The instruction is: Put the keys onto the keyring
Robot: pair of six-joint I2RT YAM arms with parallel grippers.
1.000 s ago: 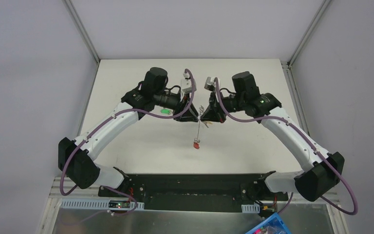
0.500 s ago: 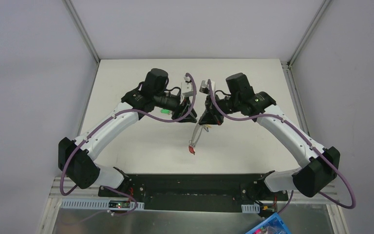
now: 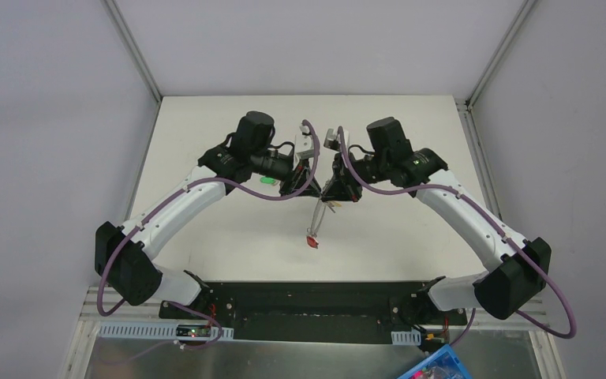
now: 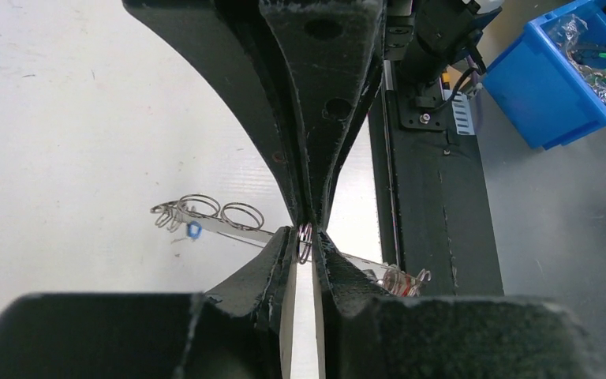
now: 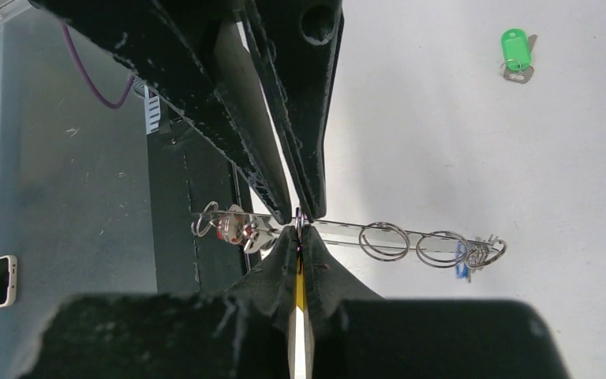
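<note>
1. Top view: the right gripper still meets the left gripper tip to tip. The keyring strip hangs from them. It is tilted now, with the red key at its low end toward 7 o'clock, where it earlier hung straight to 6. The green key lies loose on the table, at 9 o'clock of the left gripper.
2. Left wrist: my jaws have just narrowed to a slit, with a small ring pinched between the tips. The blue key sits on the strip at 9 o'clock.
3. Right wrist: the jaws are pressed together on a sliver of yellow, which I take for the yellow key, tip at that ring.
4. My reading is that threading yellow is starting — red and blue are on, green still waits.
</note>
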